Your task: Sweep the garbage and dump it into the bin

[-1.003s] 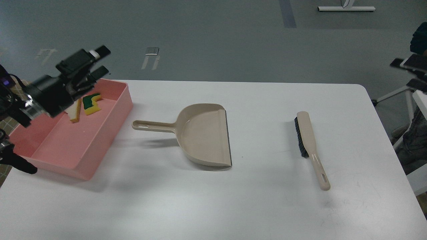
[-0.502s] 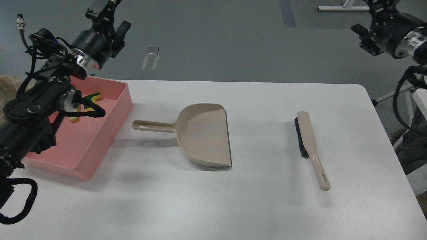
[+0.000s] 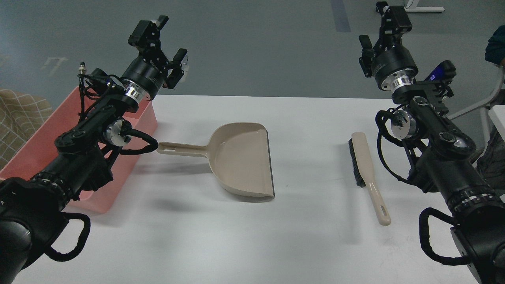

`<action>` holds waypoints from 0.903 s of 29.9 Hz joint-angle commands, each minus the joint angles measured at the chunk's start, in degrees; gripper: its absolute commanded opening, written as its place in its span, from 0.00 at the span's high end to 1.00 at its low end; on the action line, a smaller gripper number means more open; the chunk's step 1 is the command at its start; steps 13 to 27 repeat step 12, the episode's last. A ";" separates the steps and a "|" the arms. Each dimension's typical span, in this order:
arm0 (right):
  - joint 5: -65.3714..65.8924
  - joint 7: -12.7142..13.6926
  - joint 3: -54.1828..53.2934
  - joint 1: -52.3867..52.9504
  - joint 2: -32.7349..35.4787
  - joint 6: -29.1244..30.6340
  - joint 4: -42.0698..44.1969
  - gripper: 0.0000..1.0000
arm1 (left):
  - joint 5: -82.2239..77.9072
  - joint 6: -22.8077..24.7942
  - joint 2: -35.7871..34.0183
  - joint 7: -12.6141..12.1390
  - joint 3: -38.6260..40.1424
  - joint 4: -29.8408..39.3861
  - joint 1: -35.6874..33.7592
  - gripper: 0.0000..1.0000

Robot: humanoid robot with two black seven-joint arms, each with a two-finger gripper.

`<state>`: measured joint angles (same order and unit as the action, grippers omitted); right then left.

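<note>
The pink bin point(image 3: 37, 136) stands at the table's left edge, and my left arm crosses over it. The garbage, a yellow-green sponge piece and a whitish wedge, is hidden behind that arm. My left gripper point(image 3: 165, 43) is raised above the bin's far right corner, open and empty. My right gripper point(image 3: 378, 29) is raised beyond the table's far right edge, its fingers apart and empty. The beige dustpan point(image 3: 242, 157) lies empty at mid-table with its handle pointing left toward the bin. The beige brush point(image 3: 365, 165) lies to its right, below my right arm.
The white table point(image 3: 252, 236) has its rounded far right corner behind my right forearm. My right arm's wrist camera point(image 3: 442, 71) and a person's clothing point(image 3: 495, 45) show at the right edge. A checked cloth point(image 3: 19, 114) lies left of the bin.
Both arms have swung inward over the table. My left arm now covers the inside of the bin and hides the scraps. My right arm has come fully into view.
</note>
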<state>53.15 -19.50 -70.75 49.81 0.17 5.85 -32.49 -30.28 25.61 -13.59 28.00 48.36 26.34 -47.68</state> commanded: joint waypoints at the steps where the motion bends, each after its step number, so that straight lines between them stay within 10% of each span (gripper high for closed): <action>1: -7.78 -0.19 -0.27 -0.15 -0.17 1.88 0.05 0.07 | 0.13 2.24 0.93 -0.05 -0.10 -1.12 0.04 0.02; 27: -8.41 -0.19 -0.27 -1.99 -0.17 4.53 -2.83 0.00 | 0.22 2.16 1.11 -0.05 0.16 -0.95 0.04 0.02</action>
